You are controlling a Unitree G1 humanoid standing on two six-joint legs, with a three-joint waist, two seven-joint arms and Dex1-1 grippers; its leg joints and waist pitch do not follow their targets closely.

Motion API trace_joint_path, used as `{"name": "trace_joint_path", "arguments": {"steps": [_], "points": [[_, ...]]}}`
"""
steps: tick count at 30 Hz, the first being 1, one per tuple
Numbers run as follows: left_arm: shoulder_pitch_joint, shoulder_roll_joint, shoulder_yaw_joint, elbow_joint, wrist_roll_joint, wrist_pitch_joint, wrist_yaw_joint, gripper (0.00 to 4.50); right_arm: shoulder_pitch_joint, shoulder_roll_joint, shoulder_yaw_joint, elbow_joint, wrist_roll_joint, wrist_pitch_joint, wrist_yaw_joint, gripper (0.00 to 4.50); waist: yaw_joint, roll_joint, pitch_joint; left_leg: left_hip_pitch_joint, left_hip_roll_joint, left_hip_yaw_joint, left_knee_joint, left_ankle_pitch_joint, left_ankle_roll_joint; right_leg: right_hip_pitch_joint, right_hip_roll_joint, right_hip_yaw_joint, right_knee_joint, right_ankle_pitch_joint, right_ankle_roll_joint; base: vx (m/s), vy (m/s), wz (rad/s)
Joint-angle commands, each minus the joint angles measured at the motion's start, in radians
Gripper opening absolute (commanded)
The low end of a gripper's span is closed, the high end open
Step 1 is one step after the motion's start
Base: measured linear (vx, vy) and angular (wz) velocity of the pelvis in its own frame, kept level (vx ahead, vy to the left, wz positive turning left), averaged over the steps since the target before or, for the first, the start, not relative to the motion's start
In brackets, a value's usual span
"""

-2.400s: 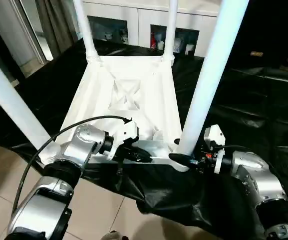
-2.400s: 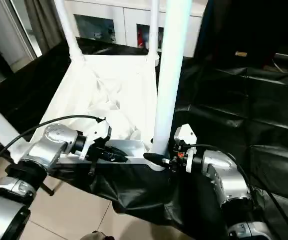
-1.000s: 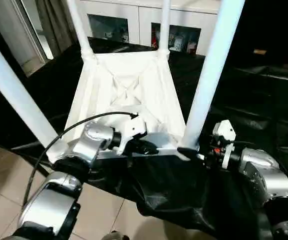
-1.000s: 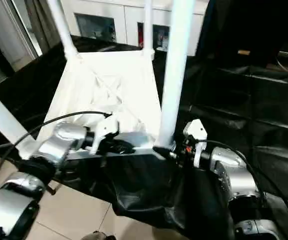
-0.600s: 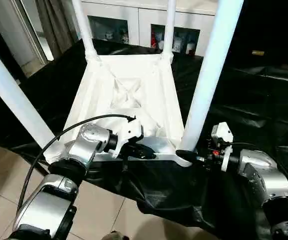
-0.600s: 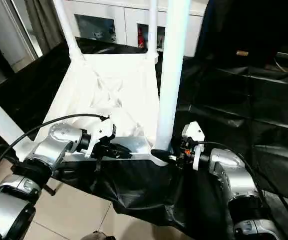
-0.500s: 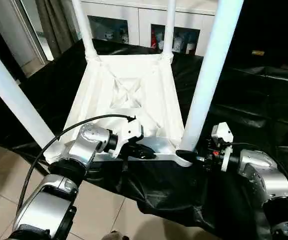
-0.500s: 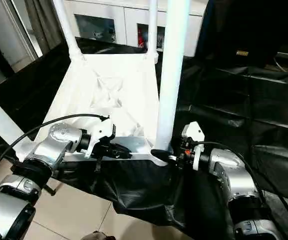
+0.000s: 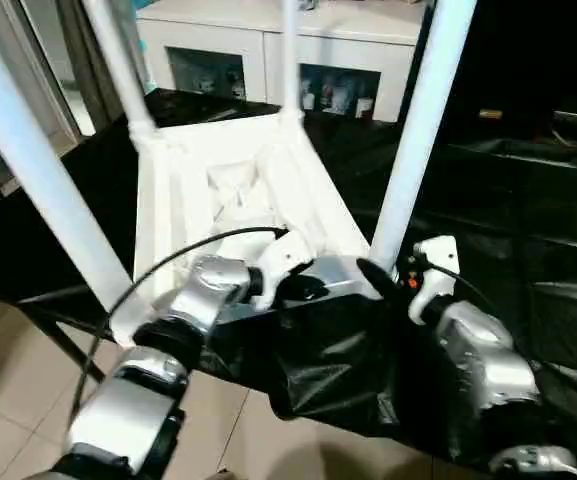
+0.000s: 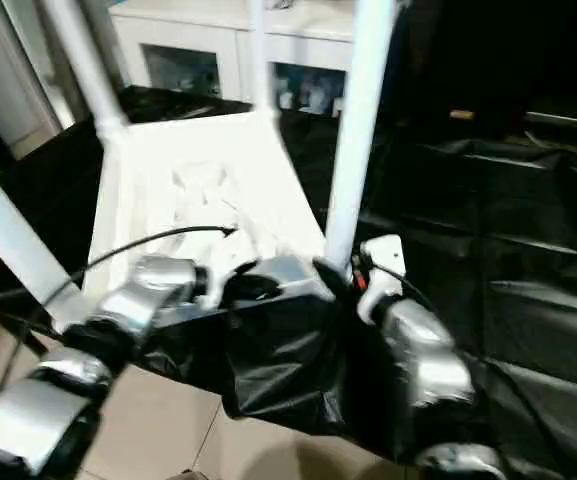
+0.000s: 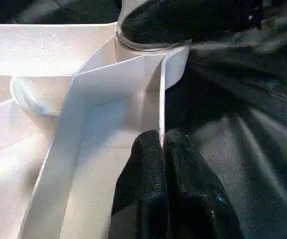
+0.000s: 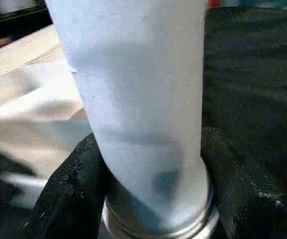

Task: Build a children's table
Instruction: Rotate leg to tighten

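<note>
The children's table [image 9: 248, 190] lies upside down on black sheeting, white, its four legs pointing up. My left gripper [image 9: 303, 287] is on its near edge, right of the middle. In the left wrist view this gripper [image 11: 160, 144] is shut on the thin rim wall [image 11: 159, 104]. My right gripper [image 9: 373, 272] is at the foot of the near right leg [image 9: 413, 130]. In the right wrist view its black fingers [image 12: 73, 199] press that leg [image 12: 143, 99] from both sides, just above the socket.
Black sheeting [image 9: 508, 220] covers the work surface and hangs over its near edge. A white cabinet with glass doors [image 9: 368, 30] stands behind. Tiled floor [image 9: 8, 380] lies below at the left. The near left leg [image 9: 38, 180] rises close to my left forearm.
The whole picture has shifted and blurred, so the camera moved. My left gripper keeps its pinch on the rim. My right gripper's fingers stay at the leg's foot.
</note>
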Motion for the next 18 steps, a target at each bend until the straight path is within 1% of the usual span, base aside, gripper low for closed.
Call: {"name": "trace_joint_path", "arguments": {"steps": [1,2,4,5,6,7,8,9,10,11,12,14,15,16,17,18], "points": [[-0.037,-0.057,0.0,0.005,-0.011,0.003,0.051,0.0,0.016,0.06,0.045,0.092,-0.028,0.054,-0.051,2.51,-0.009,-0.004,-0.031,0.02,0.089,-0.072,-0.099,-0.463,-0.048,0.007,-0.107,0.058,-0.11,-0.576,-0.107,0.0,0.0,0.0],[-0.041,-0.066,-0.002,0.01,-0.008,0.005,0.064,0.0,0.009,0.076,0.048,0.101,-0.035,0.046,-0.073,2.51,-0.01,0.001,-0.032,0.017,0.091,-0.075,-0.102,-0.466,-0.053,0.009,-0.108,0.06,-0.109,-0.564,-0.106,0.0,0.0,0.0],[-0.047,-0.083,-0.004,0.02,-0.003,0.005,0.079,0.0,0.001,0.108,0.057,0.107,-0.054,0.029,-0.103,2.51,-0.011,0.001,-0.036,0.022,0.09,-0.073,-0.102,-0.481,-0.059,0.005,-0.106,0.062,-0.109,-0.533,-0.112,0.0,0.0,0.0],[-0.047,-0.083,-0.004,0.02,-0.003,0.005,0.079,0.0,0.001,0.108,0.057,0.107,-0.054,0.029,-0.103,2.51,-0.011,0.0,-0.037,0.023,0.09,-0.072,-0.103,-0.478,-0.059,0.004,-0.106,0.063,-0.108,-0.515,-0.117,0.0,0.0,0.0],[-0.05,-0.09,-0.006,0.028,0.001,0.001,0.081,0.0,0.002,0.119,0.086,0.099,-0.076,0.001,-0.091,2.51,-0.011,0.0,-0.037,0.019,0.091,-0.07,-0.105,-0.471,-0.055,0.005,-0.104,0.066,-0.103,-0.467,-0.135,0.0,0.0,0.0],[-0.05,-0.089,-0.008,0.03,0.002,-0.002,0.075,0.0,0.008,0.113,0.116,0.087,-0.092,-0.028,-0.056,2.51,-0.01,-0.001,-0.037,0.02,0.09,-0.069,-0.104,-0.472,-0.053,0.005,-0.105,0.067,-0.103,-0.459,-0.139,0.0,0.0,0.0],[-0.049,-0.086,-0.01,0.031,0.002,-0.006,0.068,0.0,0.013,0.108,0.131,0.078,-0.093,-0.043,-0.026,2.51,-0.008,-0.002,-0.038,0.022,0.091,-0.066,-0.103,-0.464,-0.049,0.004,-0.106,0.07,-0.102,-0.439,-0.148,0.0,0.0,0.0],[-0.046,-0.081,-0.011,0.028,0.0,-0.01,0.054,0.0,0.017,0.104,0.13,0.07,-0.081,-0.043,-0.001,2.86,-0.007,-0.002,-0.039,0.022,0.091,-0.065,-0.102,-0.456,-0.045,0.003,-0.106,0.072,-0.101,-0.425,-0.154,0.0,0.0,0.0],[-0.046,-0.08,-0.011,0.028,0.0,-0.01,0.052,0.0,0.017,0.103,0.13,0.069,-0.079,-0.043,0.002,3.07,-0.007,-0.003,-0.039,0.018,0.091,-0.063,-0.102,-0.436,-0.035,0.007,-0.105,0.073,-0.097,-0.396,-0.166,0.0,0.0,0.0],[-0.041,-0.073,-0.015,0.024,-0.003,-0.014,0.03,0.0,0.019,0.097,0.125,0.063,-0.066,-0.047,0.022,3.21,-0.007,-0.006,-0.04,0.016,0.091,-0.062,-0.103,-0.423,-0.03,0.01,-0.106,0.073,-0.095,-0.384,-0.17,0.0,0.0,0.0],[-0.028,-0.054,-0.022,0.009,-0.012,-0.029,-0.033,0.0,0.021,0.075,0.116,0.044,-0.041,-0.049,0.073,3.23,-0.003,-0.005,-0.043,0.015,0.09,-0.058,-0.098,-0.389,-0.013,0.013,-0.108,0.075,-0.093,-0.357,-0.181,0.0,0.0,0.0],[-0.023,-0.048,-0.025,0.004,-0.016,-0.034,-0.055,0.0,0.021,0.068,0.116,0.038,-0.038,-0.051,0.087,3.3,0.002,-0.005,-0.044,0.013,0.092,-0.055,-0.096,-0.353,0.006,0.014,-0.108,0.076,-0.09,-0.332,-0.191,0.0,0.0,0.0],[-0.01,-0.025,-0.032,-0.009,-0.02,-0.033,-0.104,0.0,0.027,0.037,0.129,0.015,-0.038,-0.053,0.14,3.43,0.002,-0.009,-0.043,0.011,0.092,-0.054,-0.096,-0.345,0.011,0.015,-0.108,0.076,-0.09,-0.335,-0.193,0.0,0.0,0.0],[-0.002,-0.01,-0.034,-0.019,-0.026,-0.035,-0.136,0.0,0.031,0.018,0.134,0.002,-0.031,-0.056,0.183,3.43,0.005,-0.011,-0.046,0.004,0.09,-0.055,-0.093,-0.309,0.023,0.023,-0.108,0.076,-0.086,-0.327,-0.192,0.0,0.0,0.0],[-0.002,-0.01,-0.034,-0.019,-0.026,-0.035,-0.136,0.0,0.031,0.018,0.134,0.002,-0.031,-0.056,0.183,3.43,0.008,-0.009,-0.047,0.003,0.092,-0.054,-0.092,-0.295,0.029,0.023,-0.11,0.076,-0.083,-0.313,-0.195,0.0,0.0,0.0],[0.011,0.014,-0.04,-0.035,-0.031,-0.036,-0.187,0.0,0.038,-0.013,0.142,-0.019,-0.013,-0.054,0.263,3.43,0.01,-0.01,-0.048,0.0,0.091,-0.051,-0.088,-0.264,0.044,0.025,-0.106,0.073,-0.077,-0.281,-0.212,0.0,0.0,0.0]]}}
